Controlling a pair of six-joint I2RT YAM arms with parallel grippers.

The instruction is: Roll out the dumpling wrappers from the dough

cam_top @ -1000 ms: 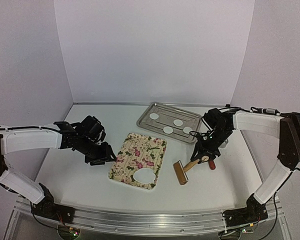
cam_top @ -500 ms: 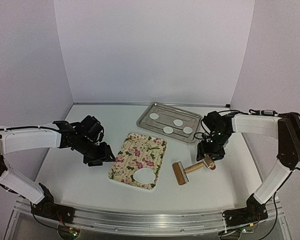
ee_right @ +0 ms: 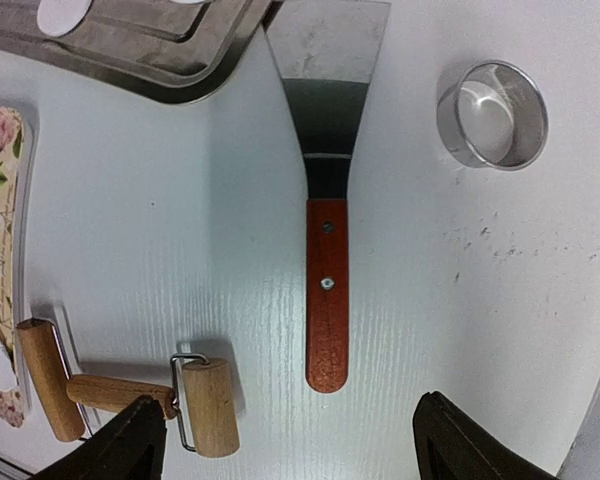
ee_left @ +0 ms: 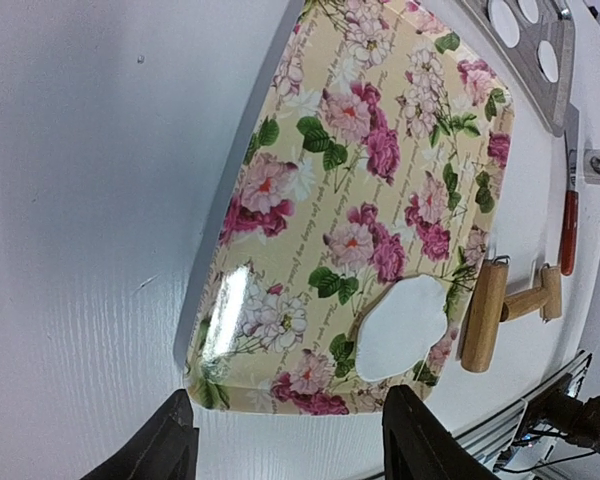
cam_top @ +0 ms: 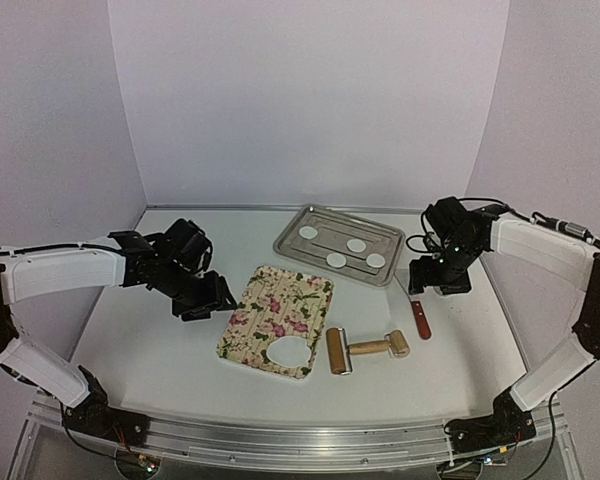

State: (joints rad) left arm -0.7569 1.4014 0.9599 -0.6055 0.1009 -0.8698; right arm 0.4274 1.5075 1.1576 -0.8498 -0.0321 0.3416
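Wrappers (cam_top: 336, 260), four thin white discs, lie apart in the steel tray (cam_top: 330, 240) on the far side of the counter (cam_top: 230, 235). I judge them light, soft and easily torn, best lifted from under an edge. The left claw (ee_left: 295, 450) and right claw (ee_right: 295, 445) both gape empty.

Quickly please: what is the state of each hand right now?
Left hand: open, holding nothing.
Right hand: open, holding nothing.
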